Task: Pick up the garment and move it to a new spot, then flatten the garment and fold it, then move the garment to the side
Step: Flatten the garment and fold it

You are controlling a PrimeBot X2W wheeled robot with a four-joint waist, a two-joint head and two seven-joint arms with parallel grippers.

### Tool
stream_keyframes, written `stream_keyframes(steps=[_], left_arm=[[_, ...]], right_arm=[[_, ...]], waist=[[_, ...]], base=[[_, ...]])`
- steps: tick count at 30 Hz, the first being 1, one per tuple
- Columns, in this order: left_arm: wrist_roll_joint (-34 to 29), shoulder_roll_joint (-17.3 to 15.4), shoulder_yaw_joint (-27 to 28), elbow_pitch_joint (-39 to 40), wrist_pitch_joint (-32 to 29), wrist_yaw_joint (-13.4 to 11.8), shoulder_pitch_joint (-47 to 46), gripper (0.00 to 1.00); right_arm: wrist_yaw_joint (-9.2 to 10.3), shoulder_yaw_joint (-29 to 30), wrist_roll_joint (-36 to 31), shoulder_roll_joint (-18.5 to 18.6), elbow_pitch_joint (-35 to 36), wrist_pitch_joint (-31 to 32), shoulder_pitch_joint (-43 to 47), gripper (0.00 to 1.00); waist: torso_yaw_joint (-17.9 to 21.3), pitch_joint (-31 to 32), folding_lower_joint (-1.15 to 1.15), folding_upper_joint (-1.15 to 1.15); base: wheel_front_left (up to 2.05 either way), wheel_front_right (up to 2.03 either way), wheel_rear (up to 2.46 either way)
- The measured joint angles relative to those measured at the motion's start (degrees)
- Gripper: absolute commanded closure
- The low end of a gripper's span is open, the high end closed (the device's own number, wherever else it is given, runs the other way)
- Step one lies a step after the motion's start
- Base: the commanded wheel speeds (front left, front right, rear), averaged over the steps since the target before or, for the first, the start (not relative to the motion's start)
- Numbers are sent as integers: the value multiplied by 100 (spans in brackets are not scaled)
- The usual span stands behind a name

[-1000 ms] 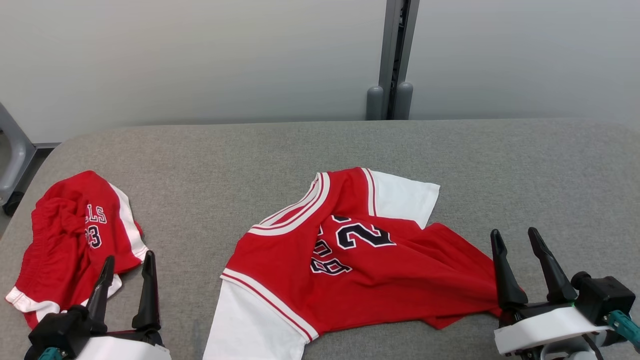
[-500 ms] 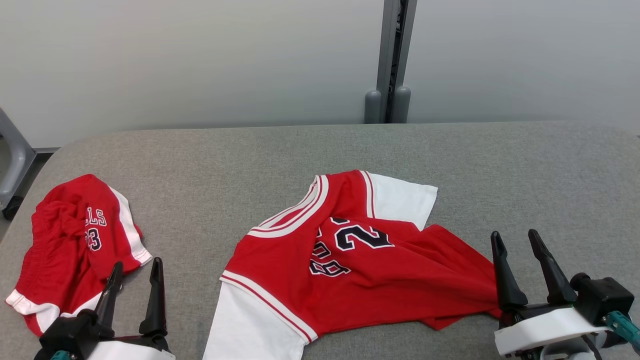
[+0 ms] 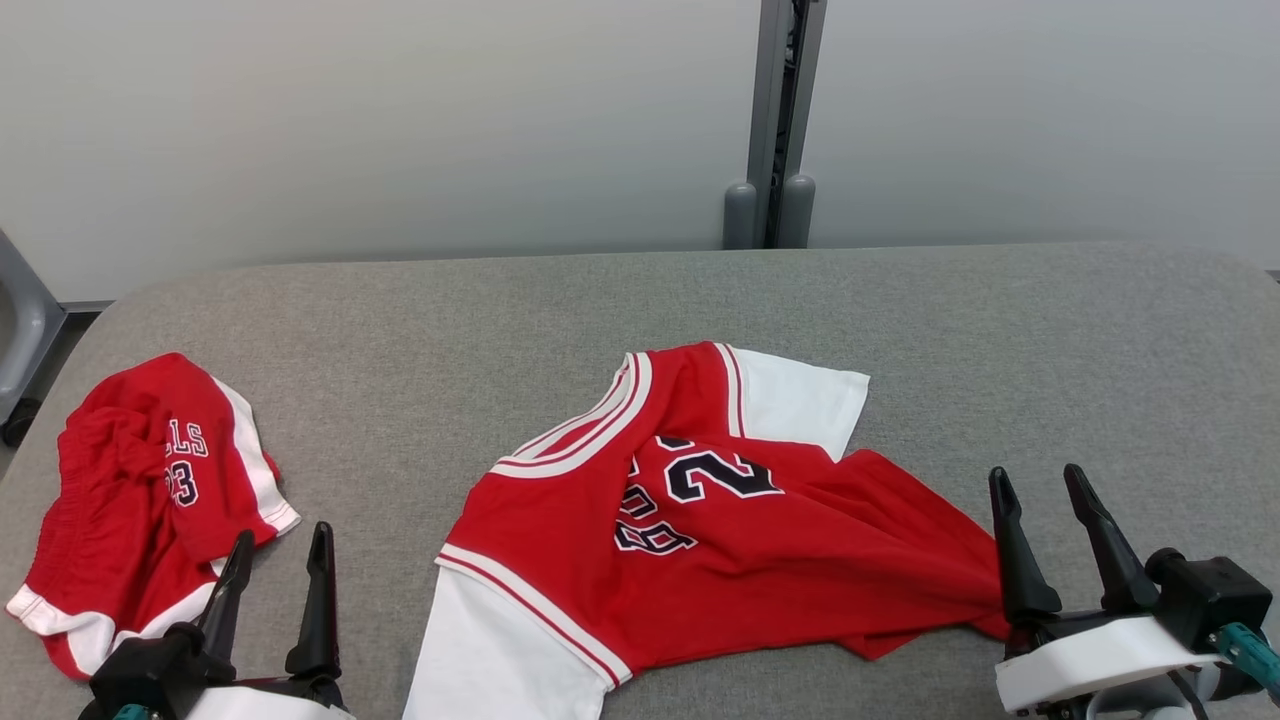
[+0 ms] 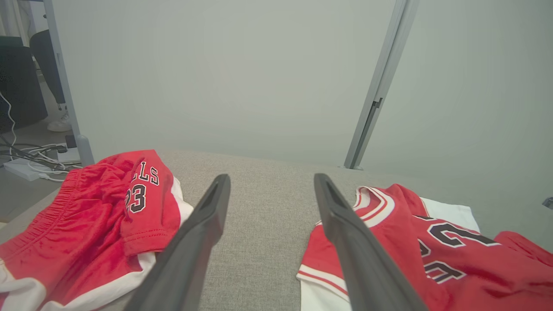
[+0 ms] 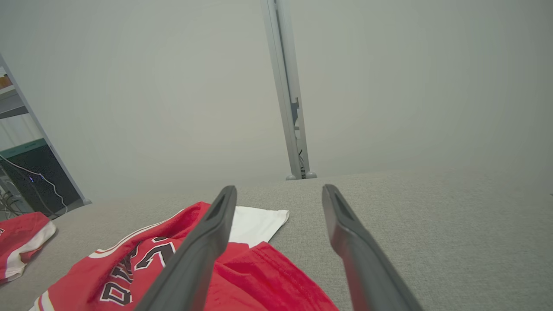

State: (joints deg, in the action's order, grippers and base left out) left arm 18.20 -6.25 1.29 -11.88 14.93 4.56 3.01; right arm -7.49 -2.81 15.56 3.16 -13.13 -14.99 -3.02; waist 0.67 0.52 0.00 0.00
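The red jersey [image 3: 700,540] lies crumpled on the grey worktop [image 3: 1000,330], in front of the grey post [image 3: 765,120] that rises behind the far edge. Its number faces up, one white sleeve points towards the post and the other points away from it. A pair of red shorts [image 3: 130,500] lies well to the left of the post.

Both end effectors are empty, with their fingers spread. The left end effector [image 3: 282,535] sits left of the post, over bare cloth between the shorts and the jersey's near sleeve. The right end effector [image 3: 1035,473] sits right of the post, at the jersey's bunched hem.

The jersey looks like the piece to lift, and no part of it is gripped yet. Several things could go wrong from here:

- **Partial grip:** the hem is folded over itself, so a pinch there may catch only one layer. The jersey would then twist as it rises.
- **Wrong garment:** the left fingers stand close to the shorts and could snag them instead of the jersey.
- **Uneven lift:** if the two sides do not rise together, the fabric would drag across the rough worktop and wrinkle further.
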Motion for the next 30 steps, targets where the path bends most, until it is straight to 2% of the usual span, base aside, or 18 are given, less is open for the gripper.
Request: stream_keyframes(steps=[5,10,14,17,23,30], left_arm=[[-42,25,14,-40,0,43,0,0],[-9,29,-134,-261,-134,96,2,0],[19,23,-271,-433,-390,130,7,0],[108,30,-449,-595,-684,154,26,0],[201,-1,-549,-683,-884,192,29,0],[311,-34,-616,-765,-1106,200,-19,0]], right_arm=[[0,43,2,-1,-8,-1,0,0],[0,347,63,126,-116,158,-9,0],[0,404,205,315,-241,578,-1,0],[0,40,620,662,-275,1328,96,0],[0,-226,1160,1146,-261,2067,358,0],[0,-482,1470,1235,-467,2505,338,0]], waist=[[11,12,0,0],[26,19,0,0],[30,12,0,0],[49,-7,0,0],[35,-56,0,0],[25,-191,0,0]], base=[[0,0,0],[0,0,0],[0,0,0],[0,0,0],[0,0,0],[0,0,0]])
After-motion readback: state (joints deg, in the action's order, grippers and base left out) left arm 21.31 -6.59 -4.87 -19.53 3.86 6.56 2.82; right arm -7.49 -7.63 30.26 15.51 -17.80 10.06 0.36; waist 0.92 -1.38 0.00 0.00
